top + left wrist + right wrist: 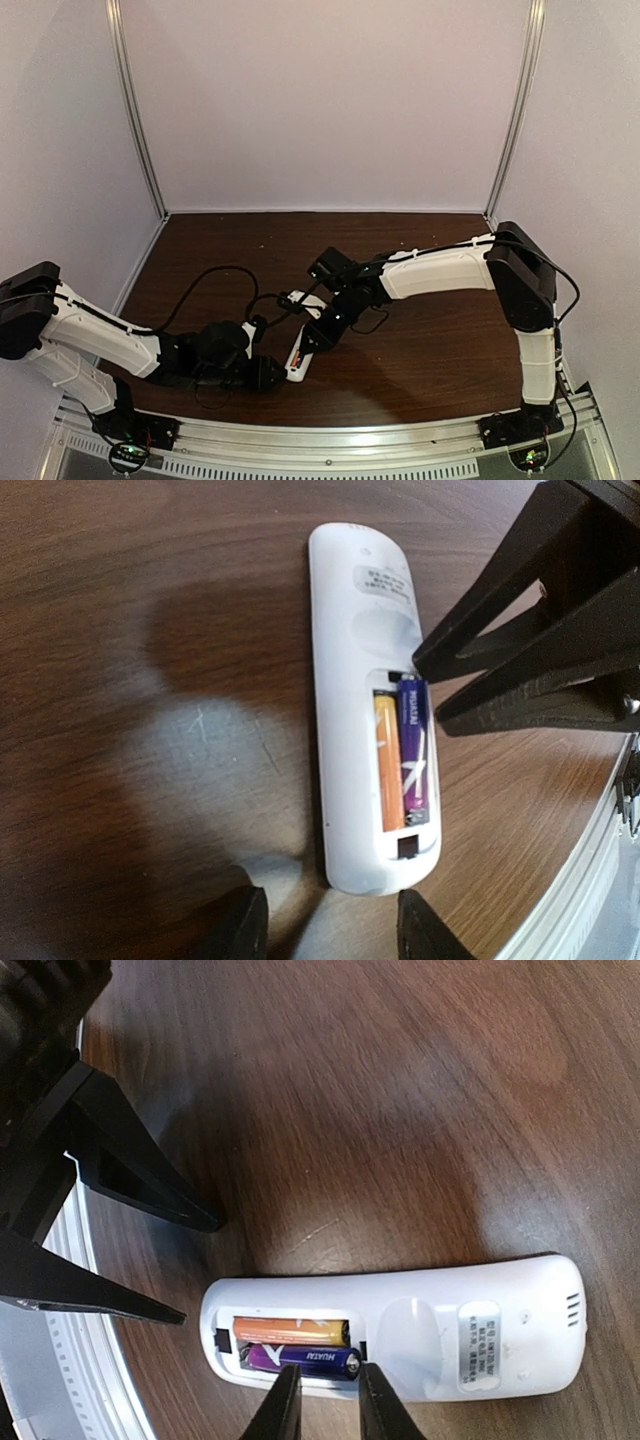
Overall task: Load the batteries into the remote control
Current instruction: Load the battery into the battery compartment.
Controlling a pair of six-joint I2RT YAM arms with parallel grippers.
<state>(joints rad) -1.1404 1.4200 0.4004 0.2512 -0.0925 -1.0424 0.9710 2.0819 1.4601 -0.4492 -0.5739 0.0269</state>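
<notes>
White remote control (350,630) lies back-up on the dark wood desk (150,600), close to its front rail, battery bay uncovered. Orange battery (388,765) sits flat in the bay. Purple battery (414,750) is right beside it and looks slightly cocked in the right wrist view. Right hand (326,1385): fingers narrowly parted, tips at the purple battery by the bay's edge, nothing clamped between them, contact unclear. Left hand (328,910): spread, fingers flanking the remote control's bay end, not pinching it.
</notes>
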